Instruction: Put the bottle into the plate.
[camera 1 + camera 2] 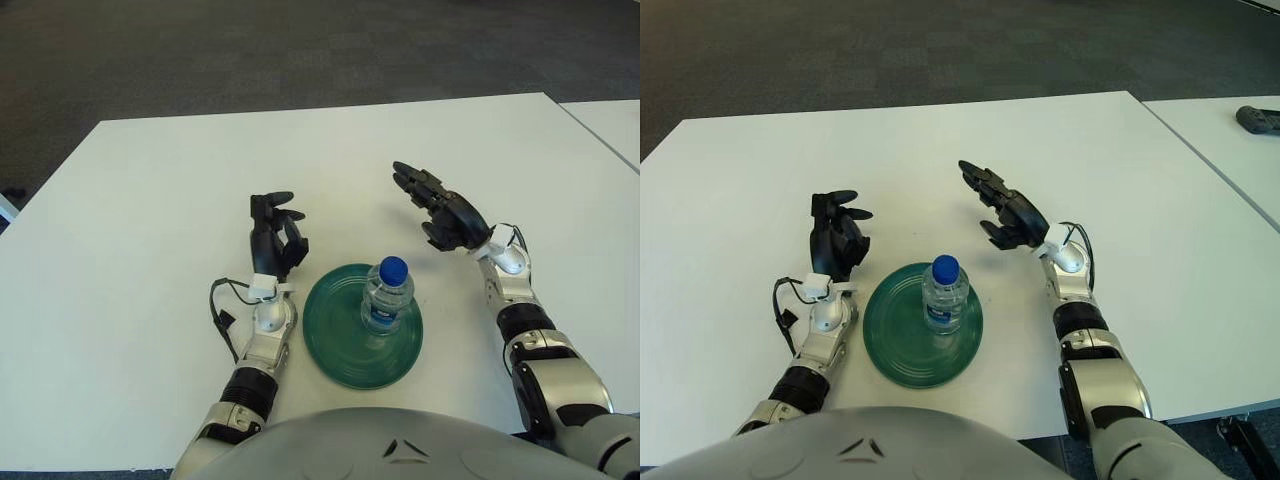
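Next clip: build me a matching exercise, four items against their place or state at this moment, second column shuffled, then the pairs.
Items
1. bottle
2. plate
3. left hand
4. right hand

Places or states
A. green, lying on the white table in front of the torso
B. fingers loosely open, holding nothing, beyond and to the right of the plate
C. standing upright on the plate, blue cap on top
D. fingers loosely curled, holding nothing, just left of the plate

Pairs: 1-C, 2-A, 3-D, 4-B

bottle (pixel 387 296): upright in green plate (pixel 340 355)
L hand (pixel 272 233): left of plate, empty
R hand (pixel 440 208): open, up-right of bottle, apart
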Controlling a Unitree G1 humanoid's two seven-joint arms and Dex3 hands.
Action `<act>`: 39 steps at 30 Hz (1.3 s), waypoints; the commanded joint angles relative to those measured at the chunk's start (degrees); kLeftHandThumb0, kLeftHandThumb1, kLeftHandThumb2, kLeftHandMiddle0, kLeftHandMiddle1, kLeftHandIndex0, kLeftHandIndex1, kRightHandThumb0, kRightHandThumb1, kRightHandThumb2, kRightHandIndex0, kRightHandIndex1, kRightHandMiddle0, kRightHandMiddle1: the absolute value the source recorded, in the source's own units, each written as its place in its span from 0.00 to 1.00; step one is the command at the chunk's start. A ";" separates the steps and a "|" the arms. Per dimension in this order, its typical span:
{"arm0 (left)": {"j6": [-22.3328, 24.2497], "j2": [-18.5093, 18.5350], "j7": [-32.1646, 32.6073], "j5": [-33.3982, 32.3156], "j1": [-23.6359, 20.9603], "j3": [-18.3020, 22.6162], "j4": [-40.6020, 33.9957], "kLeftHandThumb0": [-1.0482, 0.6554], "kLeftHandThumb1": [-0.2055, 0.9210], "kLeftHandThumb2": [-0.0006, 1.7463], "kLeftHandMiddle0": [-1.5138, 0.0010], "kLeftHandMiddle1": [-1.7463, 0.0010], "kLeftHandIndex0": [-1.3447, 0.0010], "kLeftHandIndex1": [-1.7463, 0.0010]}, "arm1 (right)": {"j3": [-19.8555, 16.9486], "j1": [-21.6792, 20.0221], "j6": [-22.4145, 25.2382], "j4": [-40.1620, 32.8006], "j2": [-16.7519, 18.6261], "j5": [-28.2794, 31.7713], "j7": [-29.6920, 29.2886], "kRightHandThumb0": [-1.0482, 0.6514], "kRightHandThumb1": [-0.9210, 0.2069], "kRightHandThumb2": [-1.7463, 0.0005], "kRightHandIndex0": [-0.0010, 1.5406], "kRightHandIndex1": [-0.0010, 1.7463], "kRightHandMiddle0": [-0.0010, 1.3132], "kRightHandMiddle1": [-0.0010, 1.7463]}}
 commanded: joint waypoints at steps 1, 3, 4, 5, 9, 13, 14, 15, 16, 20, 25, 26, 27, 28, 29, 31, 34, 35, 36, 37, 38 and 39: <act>0.24 -3.74 -0.84 -0.89 1.18 0.85 -0.89 0.05 1.00 0.49 0.76 0.04 0.86 0.04 | -1.05 1.20 0.22 -0.04 0.96 -0.25 -1.13 0.02 0.00 0.65 0.08 0.02 0.00 0.26; 0.27 -3.76 -1.45 -1.63 1.61 1.11 -1.25 0.05 1.00 0.48 0.77 0.03 0.84 0.04 | -1.54 2.65 -1.43 -0.83 2.03 -0.16 -2.25 0.03 0.00 0.64 0.14 0.04 0.00 0.35; 0.28 -3.80 -1.73 -1.95 1.78 1.21 -1.35 0.06 1.00 0.47 0.77 0.03 0.83 0.04 | -1.82 3.51 -2.41 -1.46 2.58 -0.04 -2.76 0.04 0.00 0.64 0.19 0.05 0.00 0.42; 0.30 -3.83 -1.95 -2.13 1.90 1.29 -1.43 0.06 1.00 0.46 0.78 0.03 0.82 0.05 | -1.98 4.03 -2.98 -1.91 2.90 -0.01 -3.08 0.07 0.00 0.65 0.25 0.07 0.02 0.48; -0.28 -3.99 -2.70 -2.55 2.26 1.70 -0.99 0.08 1.00 0.44 0.81 0.01 0.80 0.06 | -2.43 4.62 -3.75 -2.84 4.10 0.80 -3.42 0.13 0.00 0.67 0.36 0.25 0.10 0.59; -0.83 -3.77 -3.04 -2.67 2.81 2.50 -0.66 0.11 1.00 0.42 0.82 0.00 0.79 0.06 | -2.12 6.32 -1.63 -6.20 5.07 1.24 -3.86 0.23 0.00 0.72 0.38 0.47 0.22 0.68; -0.79 -3.68 -3.04 -2.62 2.99 2.74 -0.80 0.12 1.00 0.41 0.82 0.00 0.78 0.06 | -1.82 7.15 -0.47 -7.75 5.24 1.05 -4.25 0.26 0.02 0.73 0.39 0.52 0.25 0.72; -0.76 -3.65 -3.05 -2.56 3.09 2.92 -0.88 0.14 1.00 0.40 0.83 0.00 0.77 0.05 | -1.62 7.77 0.44 -8.97 5.35 0.91 -4.54 0.31 0.04 0.72 0.39 0.59 0.27 0.78; -0.64 -3.61 -2.71 -2.04 3.19 3.10 -0.86 0.17 1.00 0.38 0.83 0.00 0.76 0.05 | -1.25 8.94 1.56 -10.67 5.58 0.44 -5.26 0.34 0.07 0.71 0.38 0.66 0.29 0.83; 1.74 -3.51 0.36 2.45 3.74 3.53 -1.77 0.33 0.83 0.47 0.82 0.00 0.74 0.01 | 0.26 14.88 1.12 -14.96 7.82 -3.86 -10.08 0.54 0.27 0.55 0.38 0.78 0.33 0.89; 4.19 -3.59 1.27 3.96 4.74 3.32 -2.93 0.37 0.78 0.50 0.82 0.00 0.73 0.00 | 0.22 17.38 2.94 -16.38 9.18 -8.86 -17.14 0.60 0.39 0.44 0.39 0.83 0.34 0.92; 4.58 -3.56 1.28 4.03 4.93 3.29 -3.08 0.37 0.77 0.50 0.82 0.00 0.73 0.00 | 0.22 17.75 3.77 -16.84 9.45 -9.90 -18.56 0.60 0.40 0.42 0.40 0.84 0.34 0.93; 4.95 -3.57 1.14 3.95 5.19 3.22 -3.22 0.38 0.77 0.50 0.83 0.00 0.73 0.00 | 0.32 18.26 5.44 -17.74 9.74 -10.80 -19.94 0.61 0.42 0.41 0.41 0.84 0.34 0.93; 5.22 -3.55 0.99 3.85 5.40 3.19 -3.37 0.38 0.77 0.50 0.83 0.00 0.74 0.00 | 0.48 18.63 6.61 -18.41 9.93 -11.45 -20.98 0.61 0.43 0.40 0.41 0.84 0.33 0.94; 5.39 -3.52 0.72 3.60 5.61 3.16 -3.50 0.38 0.77 0.50 0.84 0.00 0.74 0.00 | 0.73 19.01 7.94 -19.17 10.09 -11.79 -21.77 0.61 0.43 0.39 0.42 0.84 0.33 0.94; 5.60 -3.44 0.14 3.05 6.01 3.06 -3.80 0.38 0.77 0.50 0.84 0.00 0.74 0.00 | 1.21 19.78 11.29 -21.10 10.48 -11.77 -22.99 0.61 0.44 0.38 0.42 0.83 0.32 0.95; 5.53 -3.29 -1.14 1.61 6.63 3.01 -4.20 0.38 0.78 0.49 0.85 0.00 0.74 0.00 | 1.68 21.12 18.25 -24.88 11.60 -10.23 -24.42 0.61 0.43 0.39 0.42 0.83 0.30 0.97; 5.44 -3.29 -1.60 1.07 6.79 3.03 -4.30 0.38 0.78 0.49 0.85 0.00 0.74 0.00 | 1.73 21.54 20.31 -26.06 12.00 -9.70 -24.89 0.61 0.43 0.39 0.42 0.83 0.30 0.97; 5.40 -3.21 -2.04 0.59 6.97 3.11 -4.46 0.38 0.78 0.49 0.84 0.00 0.74 0.00 | 1.86 21.93 21.84 -27.09 12.36 -9.50 -25.31 0.61 0.41 0.40 0.42 0.83 0.29 0.97; 4.94 -3.17 -2.71 -0.23 7.11 3.19 -4.40 0.38 0.78 0.49 0.84 0.00 0.74 0.00 | 1.84 22.39 23.51 -28.26 12.97 -9.22 -26.08 0.61 0.41 0.41 0.41 0.83 0.28 0.98; 4.28 -3.07 -3.43 -1.05 7.20 3.31 -4.23 0.38 0.78 0.49 0.84 0.00 0.74 0.00 | 1.77 22.81 25.25 -29.38 13.69 -9.21 -27.26 0.61 0.39 0.42 0.41 0.83 0.28 0.98; 3.84 -3.02 -3.98 -1.62 7.25 3.41 -4.12 0.38 0.78 0.49 0.83 0.00 0.74 0.00 | 1.75 23.14 26.60 -30.31 14.16 -9.26 -28.11 0.61 0.36 0.44 0.39 0.83 0.25 0.98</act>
